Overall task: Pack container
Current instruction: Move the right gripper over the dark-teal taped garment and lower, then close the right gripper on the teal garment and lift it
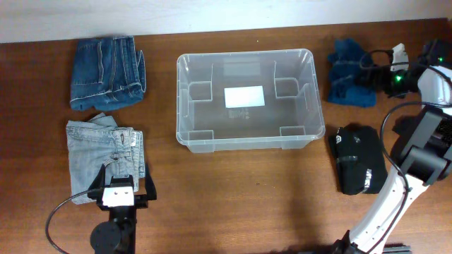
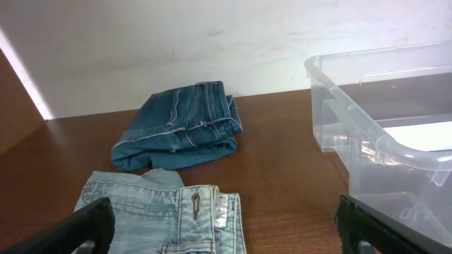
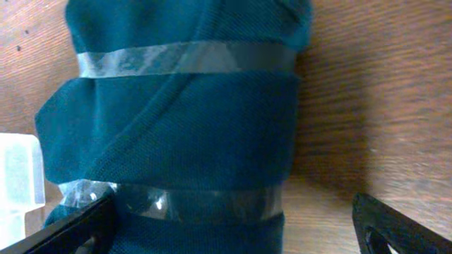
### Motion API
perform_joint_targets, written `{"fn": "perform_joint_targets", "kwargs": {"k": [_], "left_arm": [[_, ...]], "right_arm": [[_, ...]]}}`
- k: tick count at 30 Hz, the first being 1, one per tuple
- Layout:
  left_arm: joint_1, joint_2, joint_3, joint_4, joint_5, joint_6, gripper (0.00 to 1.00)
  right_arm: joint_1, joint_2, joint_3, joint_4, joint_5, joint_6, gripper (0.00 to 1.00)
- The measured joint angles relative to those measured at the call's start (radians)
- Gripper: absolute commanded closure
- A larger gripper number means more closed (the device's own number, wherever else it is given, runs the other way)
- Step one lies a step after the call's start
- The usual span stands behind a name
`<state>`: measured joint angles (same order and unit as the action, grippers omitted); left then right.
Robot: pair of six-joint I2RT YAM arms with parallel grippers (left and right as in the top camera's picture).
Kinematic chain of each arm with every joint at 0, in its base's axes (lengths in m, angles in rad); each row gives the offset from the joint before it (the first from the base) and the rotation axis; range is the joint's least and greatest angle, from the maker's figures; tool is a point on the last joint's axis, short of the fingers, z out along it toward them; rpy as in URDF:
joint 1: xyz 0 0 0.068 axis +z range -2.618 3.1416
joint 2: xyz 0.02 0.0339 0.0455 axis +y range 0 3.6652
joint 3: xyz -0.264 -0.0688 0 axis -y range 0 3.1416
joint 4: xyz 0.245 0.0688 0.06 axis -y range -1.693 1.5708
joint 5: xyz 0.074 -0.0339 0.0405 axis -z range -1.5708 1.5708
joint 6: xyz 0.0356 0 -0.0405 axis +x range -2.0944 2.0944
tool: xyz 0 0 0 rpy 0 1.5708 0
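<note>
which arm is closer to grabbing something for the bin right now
Probably right: the right gripper is open with the teal taped bundle framed between its fingers. The left gripper is open too, but only at the near edge of the light jeans.

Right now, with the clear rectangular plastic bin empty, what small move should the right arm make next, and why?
Probably lower the right gripper onto the dark blue tape-wrapped fabric bundle and close. Its fingers look open and straddle the bundle, which lies on the table outside the clear rectangular plastic bin; nothing is held yet.
</note>
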<state>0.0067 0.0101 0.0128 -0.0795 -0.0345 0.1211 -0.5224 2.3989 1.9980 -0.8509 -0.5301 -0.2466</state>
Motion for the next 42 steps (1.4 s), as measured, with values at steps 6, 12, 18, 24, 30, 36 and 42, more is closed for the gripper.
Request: {"fn": "perform_joint_targets", "kwargs": {"k": [6, 12, 18, 24, 30, 36, 42], "left_arm": [[0.0, 0.0, 0.0, 0.0, 0.0, 0.0, 0.01], [0.0, 0.0, 0.0, 0.0, 0.0, 0.0, 0.01], [0.0, 0.0, 0.0, 0.0, 0.0, 0.0, 0.01], [0.0, 0.0, 0.0, 0.0, 0.0, 0.0, 0.01], [0.0, 0.0, 0.0, 0.0, 0.0, 0.0, 0.01], [0.0, 0.0, 0.0, 0.0, 0.0, 0.0, 0.01], [0.0, 0.0, 0.0, 0.0, 0.0, 0.0, 0.01]], "right_arm": [[0.006, 0.01, 0.005, 0.0, -0.014, 0.001, 0.01], [0.006, 0.011, 0.005, 0.0, -0.058, 0.001, 0.01], [0.005, 0.028, 0.005, 0.015, -0.153, 0.023, 0.02], [0.002, 0.03, 0.005, 0.002, -0.172, 0.042, 0.01], [0.002, 0.03, 0.005, -0.003, -0.172, 0.095, 0.0], [0.003, 0.03, 0.005, -0.008, -0.172, 0.15, 0.19], [0.003, 0.03, 0.005, -0.013, -0.175, 0.177, 0.44]]}}
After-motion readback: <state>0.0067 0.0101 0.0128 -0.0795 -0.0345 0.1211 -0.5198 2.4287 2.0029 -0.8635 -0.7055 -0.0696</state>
